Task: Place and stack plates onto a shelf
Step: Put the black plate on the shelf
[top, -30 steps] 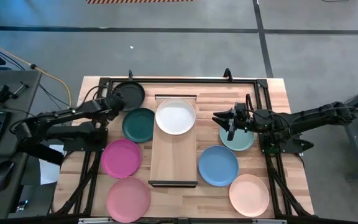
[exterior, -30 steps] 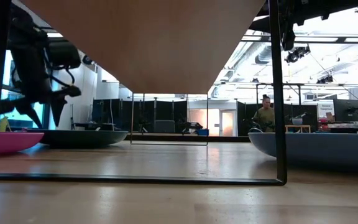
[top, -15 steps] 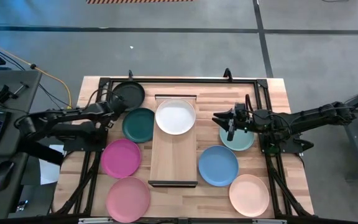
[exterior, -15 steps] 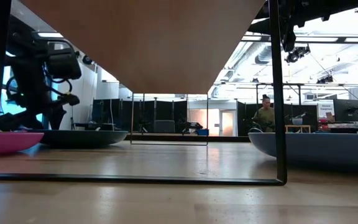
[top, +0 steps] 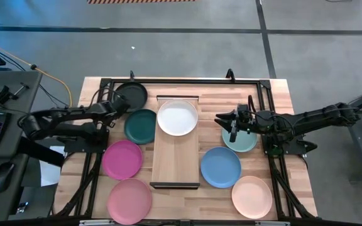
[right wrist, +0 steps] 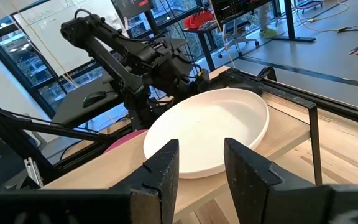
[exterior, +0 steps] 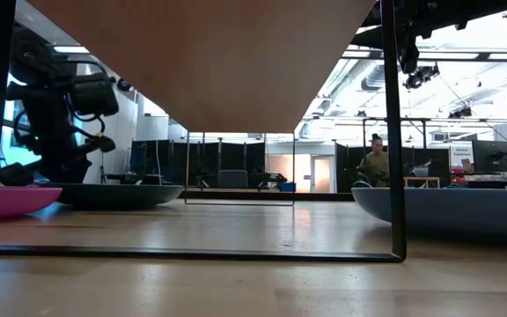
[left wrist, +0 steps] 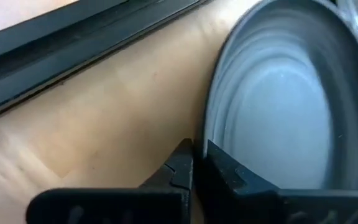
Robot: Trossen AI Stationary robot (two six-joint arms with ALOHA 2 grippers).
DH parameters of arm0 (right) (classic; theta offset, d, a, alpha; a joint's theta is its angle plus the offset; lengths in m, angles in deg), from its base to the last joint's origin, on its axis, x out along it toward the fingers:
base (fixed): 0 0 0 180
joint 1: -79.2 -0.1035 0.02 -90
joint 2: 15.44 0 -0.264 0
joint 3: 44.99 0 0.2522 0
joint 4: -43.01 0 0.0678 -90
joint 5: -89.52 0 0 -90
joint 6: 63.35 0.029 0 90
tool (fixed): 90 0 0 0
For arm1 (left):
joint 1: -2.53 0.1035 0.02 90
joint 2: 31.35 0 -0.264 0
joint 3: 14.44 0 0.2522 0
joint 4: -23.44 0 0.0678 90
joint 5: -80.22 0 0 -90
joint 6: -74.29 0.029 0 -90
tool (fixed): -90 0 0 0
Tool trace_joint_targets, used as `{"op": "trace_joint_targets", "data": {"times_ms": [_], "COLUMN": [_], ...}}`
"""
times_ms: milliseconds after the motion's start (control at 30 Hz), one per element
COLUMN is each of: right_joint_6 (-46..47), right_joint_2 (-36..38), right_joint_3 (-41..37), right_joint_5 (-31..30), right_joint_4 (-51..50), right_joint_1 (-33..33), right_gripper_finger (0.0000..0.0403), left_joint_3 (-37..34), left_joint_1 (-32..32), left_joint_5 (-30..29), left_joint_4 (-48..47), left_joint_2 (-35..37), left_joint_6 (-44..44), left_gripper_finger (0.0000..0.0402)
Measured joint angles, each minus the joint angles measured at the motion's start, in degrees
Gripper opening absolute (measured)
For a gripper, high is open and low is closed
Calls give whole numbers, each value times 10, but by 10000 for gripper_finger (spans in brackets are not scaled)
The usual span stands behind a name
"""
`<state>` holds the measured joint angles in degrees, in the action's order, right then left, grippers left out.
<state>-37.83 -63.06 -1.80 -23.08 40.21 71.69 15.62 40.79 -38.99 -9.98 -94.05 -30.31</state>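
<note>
The black plate (top: 132, 94) lies at the table's far left corner, and my left gripper (top: 120, 105) is shut on its near-left rim. A white plate (top: 177, 117) rests on the far end of the light-wood shelf (top: 175, 163). My right gripper (top: 230, 122) hangs open over the left rim of the mint plate (top: 244, 141) and touches nothing. Its wrist view looks past the open fingers (right wrist: 201, 158) to the white plate (right wrist: 210, 127). My left gripper (left wrist: 197, 158) pinches the black plate's rim (left wrist: 205, 134) between its two fingers, one finger (left wrist: 222, 171) inside the bowl and one outside. The fingers come in from the table's left, slanting down. Whether the plate is off the wood, I cannot tell.
The dark teal (top: 140, 125), magenta (top: 122, 159) and pink (top: 129, 199) plates lie left of the shelf. The blue (top: 220, 167) and peach (top: 252, 196) plates lie to its right. A black frame rail (top: 187, 80) runs round the table. A person sits far back in the room (exterior: 375, 163).
My left gripper has shut on the black plate's rim, after edging a little toward the plate. The right arm has kept still.
</note>
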Motion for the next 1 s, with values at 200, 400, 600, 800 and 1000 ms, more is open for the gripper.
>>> {"op": "trace_joint_targets", "data": {"times_ms": [200,400,600,800,1000], "right_joint_6": [2,16,16,17,17], "right_joint_2": [0,0,0,0,0], "right_joint_3": [0,0,0,0,0], "right_joint_5": [0,0,0,0,0], "right_joint_4": [0,0,0,1,4], "right_joint_1": [0,0,0,0,0], "right_gripper_finger": [110,110,110,110,110], "left_joint_3": [-1,-1,0,83,259], "left_joint_1": [15,49,70,75,46], "left_joint_5": [-43,-48,-12,82,161], "left_joint_4": [3,42,173,132,-42], "left_joint_2": [68,154,233,268,251], "left_joint_6": [10,73,184,305,448], "left_gripper_finger": [4,3,2,1,1]}}
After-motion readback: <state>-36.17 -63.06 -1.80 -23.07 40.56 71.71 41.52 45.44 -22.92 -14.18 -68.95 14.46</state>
